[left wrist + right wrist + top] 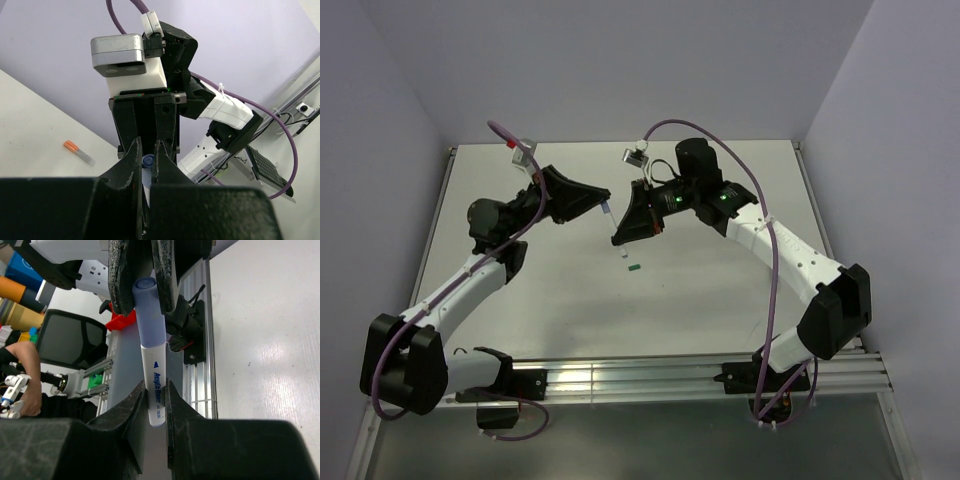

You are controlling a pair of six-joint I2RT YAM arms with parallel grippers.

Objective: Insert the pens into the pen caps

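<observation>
Right wrist: right tool (156,390) clamps the pen (154,360) by its barrel; left tool (148,146) pinches the blue cap (150,315) over its tip, both aligned for pressing together. Below the pen lies the green cap (634,267).

Wht/blk arms (460,288), purple cables (778,290)

L gripper (604,203) & R gripper (616,237) tip-to-tip mid-table, pen (156,385) + blue cap (150,310) bridge gap: no passage. Green cap (634,267) below; sides open.
</observation>
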